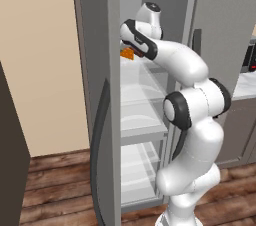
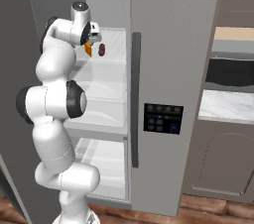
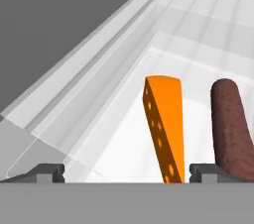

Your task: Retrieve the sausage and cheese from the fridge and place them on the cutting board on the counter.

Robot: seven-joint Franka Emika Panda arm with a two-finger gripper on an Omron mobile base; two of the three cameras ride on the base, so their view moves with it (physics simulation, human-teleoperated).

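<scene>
Orange cheese [image 3: 166,124] between open tool [image 3: 127,172] fingertips

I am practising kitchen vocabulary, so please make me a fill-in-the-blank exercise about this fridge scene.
1. The bright orange cheese wedge lies on a white ____ inside the tall grey fridge.
2. Beside the cheese lies a dark reddish-brown ____.
3. The jaws of the two-finger gripper are ____ and hold nothing.
4. The cheese has small ____ along its side.

Missing words: shelf; sausage; open; holes
</scene>
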